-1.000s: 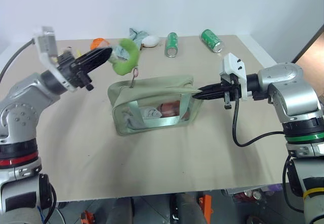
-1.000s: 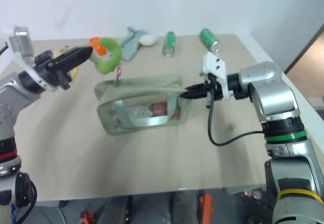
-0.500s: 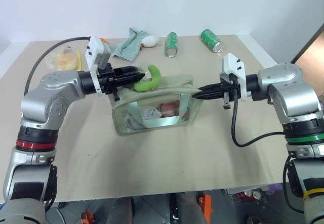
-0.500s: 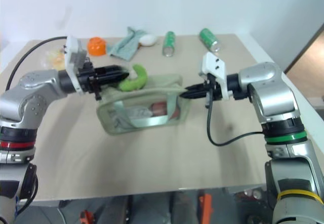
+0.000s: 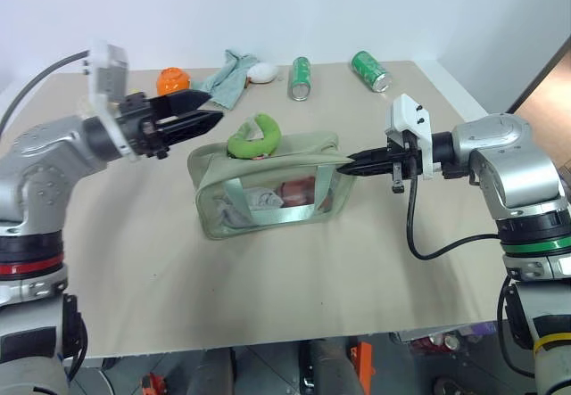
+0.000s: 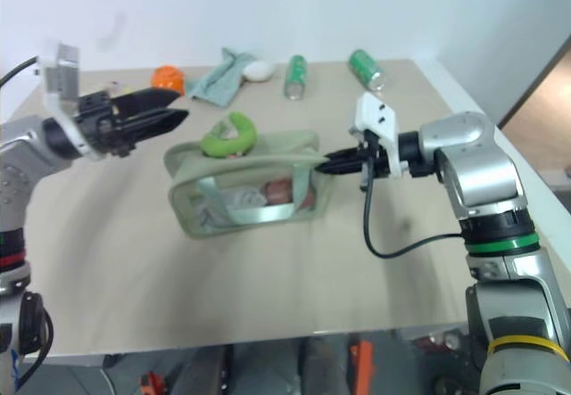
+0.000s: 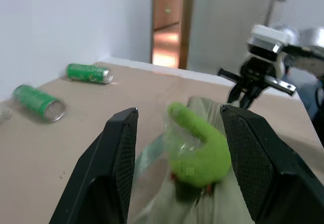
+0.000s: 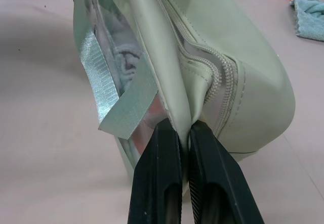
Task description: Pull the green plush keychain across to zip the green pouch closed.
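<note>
Pouch (image 5: 268, 185) stands mid-table (image 5: 294, 288): sage fabric, rectangular, clear plastic front, pale green straps, zipper along top. Inside, through clear panel: white and pinkish items, identity unclear. Keychain (image 5: 254, 137) lies on pouch top near left end: lime plush, curved, sausage-shaped. Left gripper (image 5: 198, 119) beside keychain, apart from it, fingers spread, holding nothing. Right gripper (image 5: 350, 161) pinched together on fabric tab at pouch's right end. Far edge: two green cans (image 5: 302, 78), teal cloth (image 5: 227, 76), orange object (image 5: 172, 81).
</note>
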Action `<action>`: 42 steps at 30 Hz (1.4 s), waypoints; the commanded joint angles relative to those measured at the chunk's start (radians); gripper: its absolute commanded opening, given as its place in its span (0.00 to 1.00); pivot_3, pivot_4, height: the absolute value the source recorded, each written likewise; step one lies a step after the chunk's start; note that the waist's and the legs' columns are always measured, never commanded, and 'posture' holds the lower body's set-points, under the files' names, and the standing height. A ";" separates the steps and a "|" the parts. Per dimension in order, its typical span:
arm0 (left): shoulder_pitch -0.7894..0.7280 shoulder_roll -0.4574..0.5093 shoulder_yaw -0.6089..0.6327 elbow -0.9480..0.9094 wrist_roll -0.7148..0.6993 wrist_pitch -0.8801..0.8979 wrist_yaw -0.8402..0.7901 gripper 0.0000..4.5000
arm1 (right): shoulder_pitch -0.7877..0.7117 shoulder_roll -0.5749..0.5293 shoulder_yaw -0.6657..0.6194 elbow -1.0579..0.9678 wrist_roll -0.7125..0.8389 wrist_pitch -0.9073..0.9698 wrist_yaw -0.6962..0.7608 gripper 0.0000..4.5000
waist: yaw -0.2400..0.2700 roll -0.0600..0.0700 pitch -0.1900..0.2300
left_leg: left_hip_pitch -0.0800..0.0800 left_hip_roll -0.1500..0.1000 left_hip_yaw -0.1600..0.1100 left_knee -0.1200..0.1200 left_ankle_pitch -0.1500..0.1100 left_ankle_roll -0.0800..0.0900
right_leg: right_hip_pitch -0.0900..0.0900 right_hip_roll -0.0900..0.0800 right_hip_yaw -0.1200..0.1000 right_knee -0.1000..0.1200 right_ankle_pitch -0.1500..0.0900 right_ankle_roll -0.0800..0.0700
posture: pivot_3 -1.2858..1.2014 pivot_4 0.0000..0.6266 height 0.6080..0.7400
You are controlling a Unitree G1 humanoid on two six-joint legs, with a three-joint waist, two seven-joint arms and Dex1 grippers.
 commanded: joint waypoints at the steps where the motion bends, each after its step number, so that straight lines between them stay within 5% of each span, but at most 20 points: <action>1: 0.114 0.049 0.097 -0.078 -0.057 0.031 -0.014 0.59 | -0.005 0.003 -0.009 -0.022 0.011 -0.004 0.003 0.00 | -0.001 0.000 0.000 | 0.000 0.000 0.000 0.000 0.000 0.000 | 0.000 0.000 0.000 0.000 0.000 0.000 | 0.52 0.24 1.00; 10: 0.419 0.041 0.115 -0.308 -0.108 0.059 0.031 0.59 | 0.001 -0.002 -0.010 -0.025 0.014 -0.002 0.003 0.00 | 0.000 -0.001 0.000 | 0.000 0.001 0.000 0.000 0.000 -0.001 | 0.000 0.000 0.000 0.000 0.000 -0.001 | 0.52 0.24 1.00; 24: 0.441 0.009 -0.008 -0.248 -0.024 0.000 0.070 0.59 | 0.000 -0.008 -0.015 -0.034 0.018 0.006 0.003 0.00 | 0.002 -0.001 0.000 | 0.000 0.001 0.000 0.000 0.000 -0.001 | 0.000 0.001 -0.001 0.000 0.000 -0.002 | 0.52 0.24 1.00; 32: 0.374 -0.055 -0.075 -0.206 0.017 -0.004 0.116 0.04 | 0.016 -0.018 -0.021 -0.054 0.022 0.016 -0.003 0.00 | 0.002 -0.001 0.000 | -0.001 0.001 0.000 0.000 0.000 -0.001 | 0.000 0.001 -0.001 0.000 0.000 -0.002 | 0.52 0.24 1.00; 39: 0.377 -0.063 -0.104 -0.206 0.044 -0.002 0.122 0.01 | 0.020 -0.026 -0.025 -0.053 0.029 0.028 -0.001 0.00 | 0.007 -0.001 0.000 | 0.000 0.001 0.000 0.000 0.000 -0.001 | 0.000 0.001 -0.001 0.000 0.000 -0.002 | 0.52 0.24 1.00; 42: 0.379 -0.069 -0.102 -0.209 0.044 -0.005 0.124 0.00 | 0.007 -0.018 -0.054 -0.050 0.068 0.059 0.000 0.24 | 0.011 -0.001 0.000 | 0.000 0.001 0.000 0.001 0.000 -0.001 | 0.000 0.001 -0.001 0.000 0.000 -0.002 | 0.52 0.24 1.00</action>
